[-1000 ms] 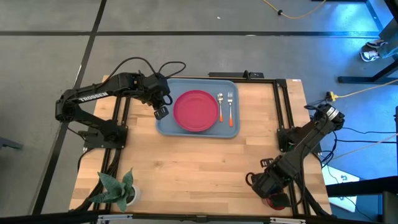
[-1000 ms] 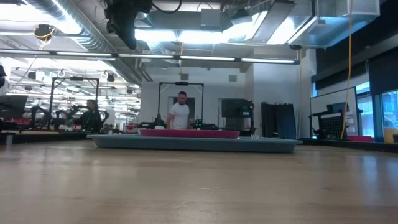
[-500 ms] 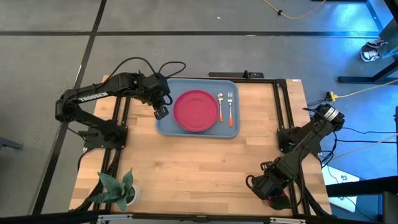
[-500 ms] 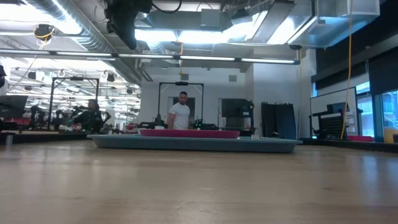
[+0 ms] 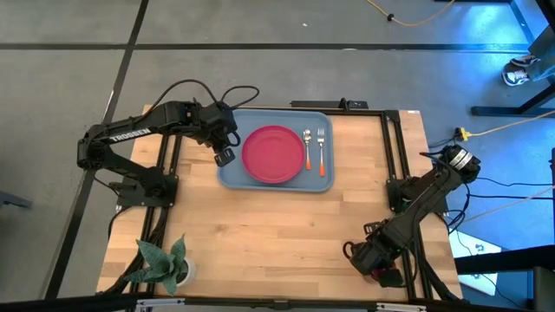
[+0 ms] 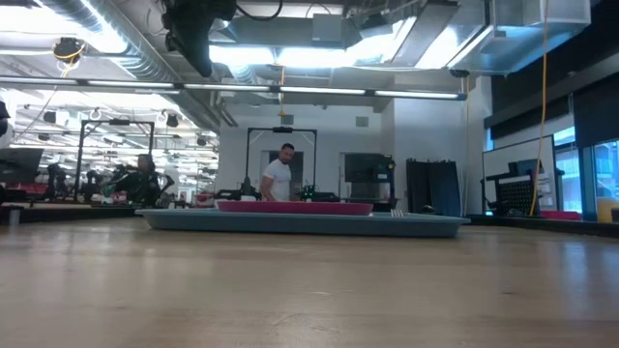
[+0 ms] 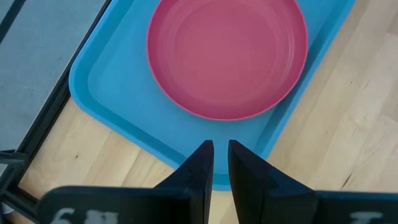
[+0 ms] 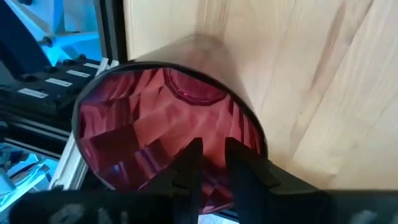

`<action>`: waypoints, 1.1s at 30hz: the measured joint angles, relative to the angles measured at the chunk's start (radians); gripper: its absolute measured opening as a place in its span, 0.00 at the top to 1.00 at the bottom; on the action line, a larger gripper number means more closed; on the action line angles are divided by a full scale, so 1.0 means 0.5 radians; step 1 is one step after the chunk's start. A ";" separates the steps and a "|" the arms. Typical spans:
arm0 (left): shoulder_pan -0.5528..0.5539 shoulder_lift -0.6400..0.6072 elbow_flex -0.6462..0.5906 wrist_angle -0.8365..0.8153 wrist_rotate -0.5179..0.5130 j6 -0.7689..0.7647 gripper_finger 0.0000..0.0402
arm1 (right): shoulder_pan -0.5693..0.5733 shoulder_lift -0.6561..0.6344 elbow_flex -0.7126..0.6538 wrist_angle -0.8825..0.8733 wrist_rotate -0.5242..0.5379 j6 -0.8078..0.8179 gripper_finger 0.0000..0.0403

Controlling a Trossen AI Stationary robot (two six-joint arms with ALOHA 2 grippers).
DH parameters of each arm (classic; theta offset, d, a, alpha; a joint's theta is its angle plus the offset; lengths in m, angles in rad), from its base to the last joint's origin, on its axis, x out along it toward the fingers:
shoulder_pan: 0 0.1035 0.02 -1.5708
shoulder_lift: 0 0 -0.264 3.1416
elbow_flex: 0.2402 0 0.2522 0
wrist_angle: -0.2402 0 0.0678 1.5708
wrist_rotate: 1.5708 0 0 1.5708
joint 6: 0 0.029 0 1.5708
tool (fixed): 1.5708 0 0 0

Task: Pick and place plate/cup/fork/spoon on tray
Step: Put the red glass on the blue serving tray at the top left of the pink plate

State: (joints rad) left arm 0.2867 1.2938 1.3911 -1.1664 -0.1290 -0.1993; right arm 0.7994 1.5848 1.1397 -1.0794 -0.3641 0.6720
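The light-blue tray (image 5: 231, 178) lies at the table's far middle. On it are the pinkish-red plate (image 5: 273, 154), the spoon (image 5: 307, 149) and the fork (image 5: 321, 149). My left gripper (image 7: 221, 144) hangs above the tray's left rim (image 7: 93, 93), open by a narrow gap, with nothing between its fingers. The dark-red cup (image 8: 168, 118) stands upright at the table's near right corner, its mouth up. My right gripper (image 8: 213, 144) is just above that mouth, slanting down, fingertips slightly apart. In the high view it (image 5: 381, 270) hides most of the cup.
A white pot with a green plant (image 5: 165, 264) stands at the near left corner. The table's black metal frame (image 8: 112, 37) runs right beside the cup. Bare wood lies between tray and cup. People (image 6: 279, 179) show in the room beyond.
My right gripper has come down toward the cup and covers more of it in the high view. The cup has stayed where it was, and the left arm has kept still.
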 joint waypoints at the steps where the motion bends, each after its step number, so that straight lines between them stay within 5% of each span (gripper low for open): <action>1: 0.000 0.000 0.000 0.000 0.000 0.000 0.90 | 0.000 0.000 0.003 -0.006 -0.001 -0.004 0.82; 33: 0.000 0.000 0.000 0.000 0.000 -0.002 0.90 | -0.002 -0.126 0.170 -0.136 0.322 0.205 0.82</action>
State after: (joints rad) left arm 0.2865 1.2938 1.3911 -1.1664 -0.1287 -0.2005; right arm 0.7986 1.5219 1.2249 -1.1472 -0.2032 0.7745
